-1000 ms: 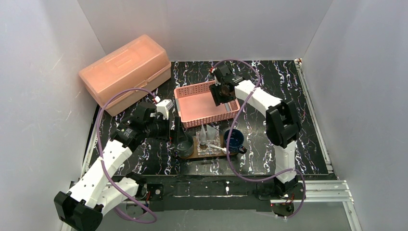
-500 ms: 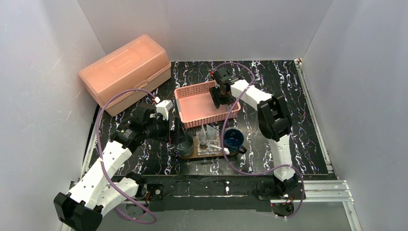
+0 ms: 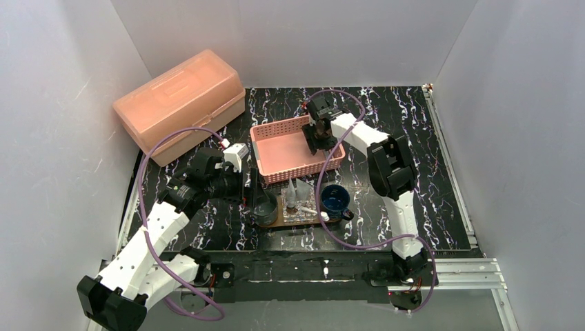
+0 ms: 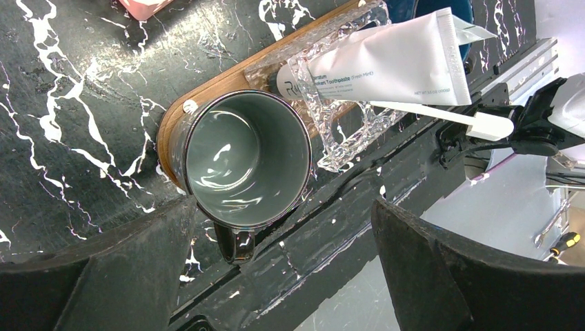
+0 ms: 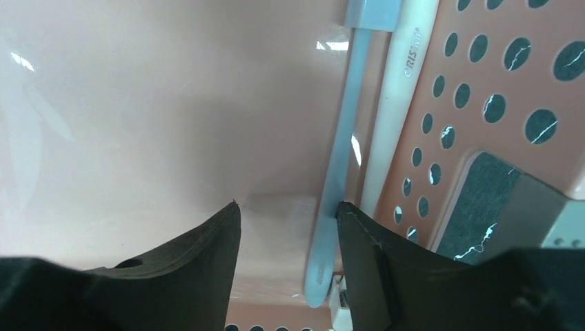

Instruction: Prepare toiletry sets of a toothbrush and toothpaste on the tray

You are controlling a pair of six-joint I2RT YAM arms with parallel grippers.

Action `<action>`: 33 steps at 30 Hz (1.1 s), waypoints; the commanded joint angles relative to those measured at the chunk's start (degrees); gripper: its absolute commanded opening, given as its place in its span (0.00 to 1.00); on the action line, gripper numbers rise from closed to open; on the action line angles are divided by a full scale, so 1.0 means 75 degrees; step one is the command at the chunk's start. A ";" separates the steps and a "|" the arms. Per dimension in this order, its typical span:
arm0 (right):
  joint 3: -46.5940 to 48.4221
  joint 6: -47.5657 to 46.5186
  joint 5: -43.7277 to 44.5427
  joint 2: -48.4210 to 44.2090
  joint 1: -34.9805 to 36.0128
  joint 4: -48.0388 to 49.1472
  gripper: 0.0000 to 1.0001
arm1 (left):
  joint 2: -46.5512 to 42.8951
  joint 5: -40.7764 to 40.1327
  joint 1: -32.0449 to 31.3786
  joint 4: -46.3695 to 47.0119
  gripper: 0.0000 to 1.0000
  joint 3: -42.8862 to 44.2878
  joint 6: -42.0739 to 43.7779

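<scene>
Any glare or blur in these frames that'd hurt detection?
Left wrist: bright reflections inside the grey mug, toothpaste tube print sharp. Right wrist: glare streaks on the pink basket floor, near claw fingers dark and soft. Top external: even light, soft shadows.

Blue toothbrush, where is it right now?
In the right wrist view, the blue toothbrush lies on the pink basket floor, beside the white toothbrush by the holed side wall, near the right end effector.

Pink basket (image 3: 283, 148) centre; peach lidded box (image 3: 181, 103) far left; grey mug (image 4: 241, 165), blue mug (image 3: 336, 200) nearer.
</scene>
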 commanded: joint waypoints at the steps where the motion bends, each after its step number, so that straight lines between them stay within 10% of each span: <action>1: -0.0017 0.0022 -0.0863 0.0348 -0.0020 0.0088 0.59 | -0.0077 -0.0012 -0.0052 -0.0036 0.98 -0.0013 0.0120; 10: -0.0416 -0.0123 -0.1682 -0.0005 0.0121 0.0294 0.40 | 0.0006 0.0046 -0.0064 -0.0021 0.98 0.0016 0.0120; 33: -0.0508 0.0028 -0.0142 -0.0279 0.0261 0.0646 0.52 | 0.0086 0.0081 -0.0063 -0.0026 0.98 0.0016 0.0120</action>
